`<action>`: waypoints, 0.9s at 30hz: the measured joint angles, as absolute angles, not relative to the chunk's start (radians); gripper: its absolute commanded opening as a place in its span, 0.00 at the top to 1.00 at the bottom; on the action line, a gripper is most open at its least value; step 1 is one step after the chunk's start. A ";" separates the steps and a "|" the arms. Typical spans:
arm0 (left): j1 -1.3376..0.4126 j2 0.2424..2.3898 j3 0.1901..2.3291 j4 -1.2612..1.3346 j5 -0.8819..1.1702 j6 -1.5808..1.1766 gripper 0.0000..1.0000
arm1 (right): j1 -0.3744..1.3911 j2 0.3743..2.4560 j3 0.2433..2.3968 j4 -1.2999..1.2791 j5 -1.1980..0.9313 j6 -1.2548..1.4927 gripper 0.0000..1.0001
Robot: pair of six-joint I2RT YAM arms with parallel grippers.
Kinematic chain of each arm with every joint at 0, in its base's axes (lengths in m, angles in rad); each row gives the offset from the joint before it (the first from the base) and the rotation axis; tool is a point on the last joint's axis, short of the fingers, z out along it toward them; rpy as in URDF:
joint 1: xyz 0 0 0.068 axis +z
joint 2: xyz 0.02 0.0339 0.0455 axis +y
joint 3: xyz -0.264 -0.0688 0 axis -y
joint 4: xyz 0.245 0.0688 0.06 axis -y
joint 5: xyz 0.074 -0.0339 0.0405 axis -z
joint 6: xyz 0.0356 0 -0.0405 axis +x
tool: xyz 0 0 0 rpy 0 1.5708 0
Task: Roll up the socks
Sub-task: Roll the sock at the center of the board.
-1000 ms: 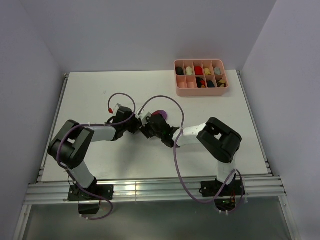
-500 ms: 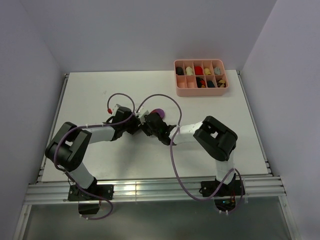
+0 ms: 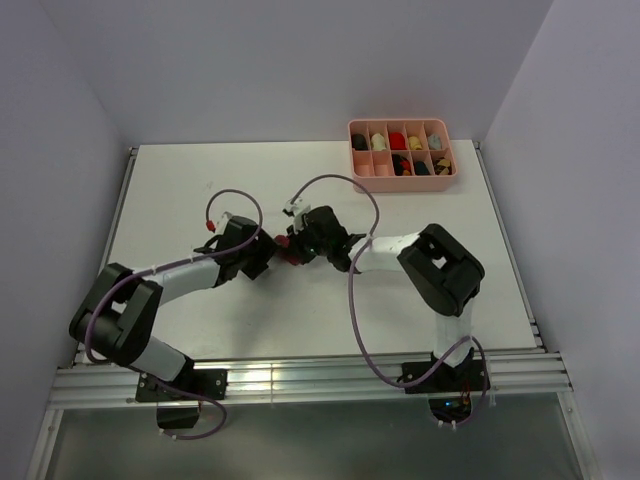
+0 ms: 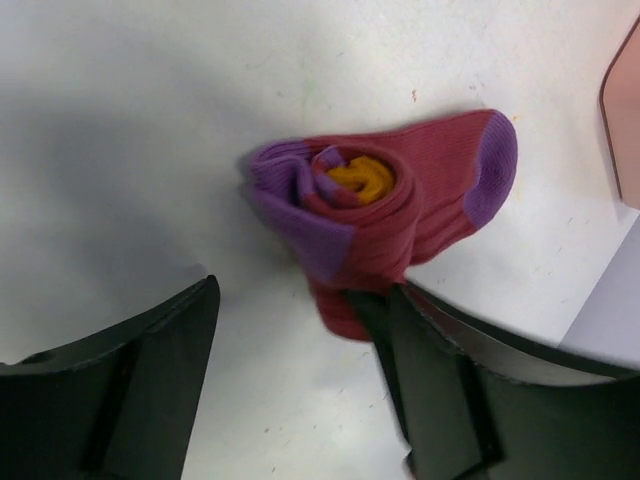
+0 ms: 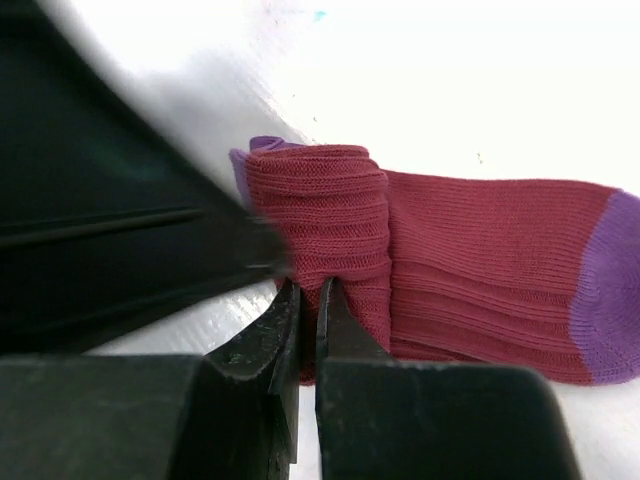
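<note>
A red sock (image 4: 400, 205) with purple toe and heel lies on the white table, its left end rolled into a coil with a yellow core. From above, the sock (image 3: 291, 252) shows as a small red patch between the two grippers. My left gripper (image 4: 295, 300) is open just in front of the roll, its right finger touching the roll's lower edge. The right gripper (image 5: 308, 285) is shut, pinching a fold of the rolled sock (image 5: 330, 215). Its unrolled part, the purple toe (image 5: 605, 300), stretches to the right. The left gripper's dark finger (image 5: 120, 230) crowds the roll's left side.
A pink compartment tray (image 3: 354, 172) with several rolled socks in it stands at the back right; its corner (image 4: 625, 110) shows in the left wrist view. Purple cables (image 3: 330, 183) loop above both wrists.
The left gripper has opened and let the roll go. The right gripper has closed onto the roll. The left wrist has shifted slightly to the left.
</note>
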State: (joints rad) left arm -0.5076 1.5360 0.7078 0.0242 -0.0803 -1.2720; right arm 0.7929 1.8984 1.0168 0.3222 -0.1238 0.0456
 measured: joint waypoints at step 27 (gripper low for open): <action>-0.539 1.527 0.623 0.180 -0.123 -1.268 0.20 | 0.485 2.106 1.174 0.282 -0.823 0.556 1.00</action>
State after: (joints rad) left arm -0.5392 1.5269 0.6228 0.1799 -0.1234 -1.2678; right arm 0.4854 2.1063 1.1736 0.2817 -0.8234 0.5556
